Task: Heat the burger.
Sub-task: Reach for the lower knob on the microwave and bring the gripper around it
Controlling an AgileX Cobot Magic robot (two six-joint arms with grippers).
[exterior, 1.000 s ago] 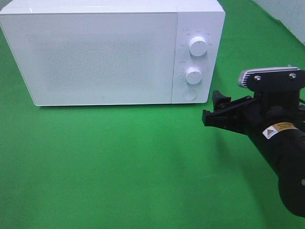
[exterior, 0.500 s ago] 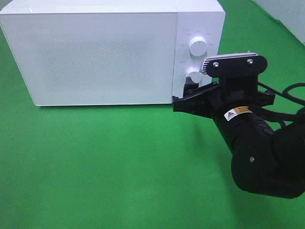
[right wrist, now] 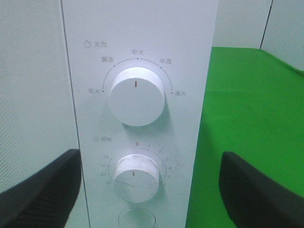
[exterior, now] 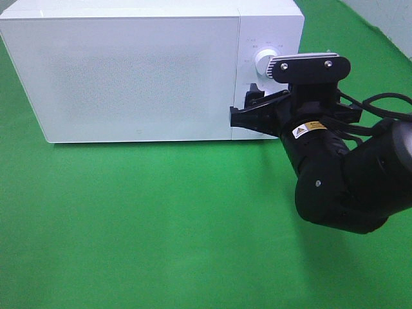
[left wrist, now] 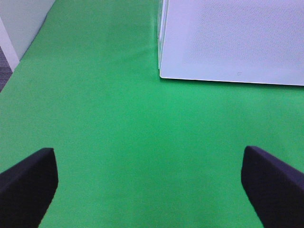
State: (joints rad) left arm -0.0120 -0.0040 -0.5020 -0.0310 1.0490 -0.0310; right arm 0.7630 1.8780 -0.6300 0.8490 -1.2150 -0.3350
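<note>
R gripper (exterior: 248,108) spread wide, empty, squared up to microwave (exterior: 129,77) panel w/ fingers flanking timer knob (right wrist: 137,176), prob. to set time; L gripper (left wrist: 152,187) also spread, parked over cloth (left wrist: 118,142); microwave shut; burger not visible, maybe inside.

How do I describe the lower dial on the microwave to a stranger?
On the white microwave, look at the control strip right of the door. Of its two white dials, the lower dial is smaller, ringed by numbers, between the bigger dial and a round button.
</note>
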